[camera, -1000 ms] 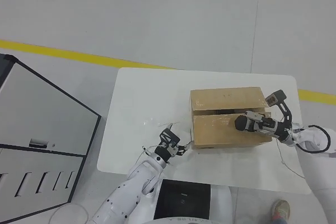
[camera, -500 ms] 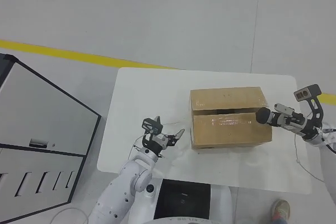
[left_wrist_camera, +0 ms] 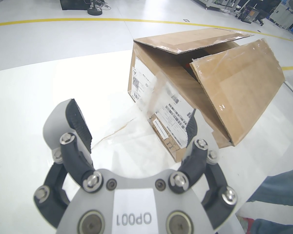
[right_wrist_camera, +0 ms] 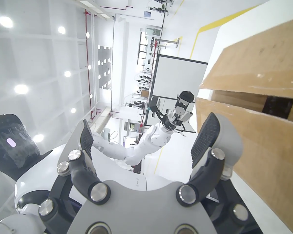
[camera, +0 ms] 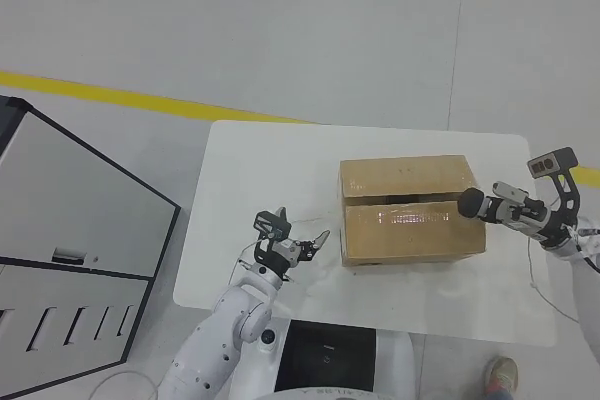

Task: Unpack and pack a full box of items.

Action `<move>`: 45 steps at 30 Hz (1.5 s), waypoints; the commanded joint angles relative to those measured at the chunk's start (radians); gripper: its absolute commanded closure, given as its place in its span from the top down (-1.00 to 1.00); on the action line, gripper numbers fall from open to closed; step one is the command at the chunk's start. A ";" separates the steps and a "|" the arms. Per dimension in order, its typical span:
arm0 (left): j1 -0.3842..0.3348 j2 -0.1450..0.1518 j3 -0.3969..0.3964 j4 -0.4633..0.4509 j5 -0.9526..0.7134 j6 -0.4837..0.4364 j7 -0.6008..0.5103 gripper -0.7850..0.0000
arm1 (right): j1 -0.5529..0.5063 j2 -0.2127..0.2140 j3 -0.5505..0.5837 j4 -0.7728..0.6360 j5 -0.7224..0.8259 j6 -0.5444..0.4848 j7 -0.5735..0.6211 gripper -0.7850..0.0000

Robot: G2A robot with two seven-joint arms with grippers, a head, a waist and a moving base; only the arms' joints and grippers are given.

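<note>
Top view first: we've got the cardboard box (camera: 410, 210) sitting on the white table (camera: 250, 170), on the robot's right half of it. Its two top flaps lie nearly shut with a dark slit between them. The left gripper (camera: 302, 243) hangs over the table near the box's left end, apart from it, fingers spread with nothing in them. The right gripper (camera: 470, 203) is right at the box's other end, level with the slit. We can't tell from up here if it touches the cardboard. A yellow line (camera: 100, 95) runs across the floor behind the table.

Left wrist view: the left gripper (left_wrist_camera: 133, 112) is wide open and empty, pointed at the labelled end of the box (left_wrist_camera: 161, 79). From here the flaps aren't flat. The far flap (left_wrist_camera: 185, 37) is lifted a bit and the near flap (left_wrist_camera: 236, 83) tilts up from the near long side, with shiny tape on both. A see-through film (left_wrist_camera: 127, 127) lies on the table (left_wrist_camera: 39, 86) by the box's bottom edge.

Right wrist view: the right gripper (right_wrist_camera: 149, 135) is spread too, holding nothing, with one finger just beside the edge of the box (right_wrist_camera: 258, 57). Farther off we can see the left gripper (right_wrist_camera: 175, 118).
</note>
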 commanded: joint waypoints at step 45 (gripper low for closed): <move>-0.100 -0.021 0.080 0.233 0.157 0.225 0.119 1.00 | 0.192 -0.055 -0.288 0.190 -0.085 -0.026 -0.070 1.00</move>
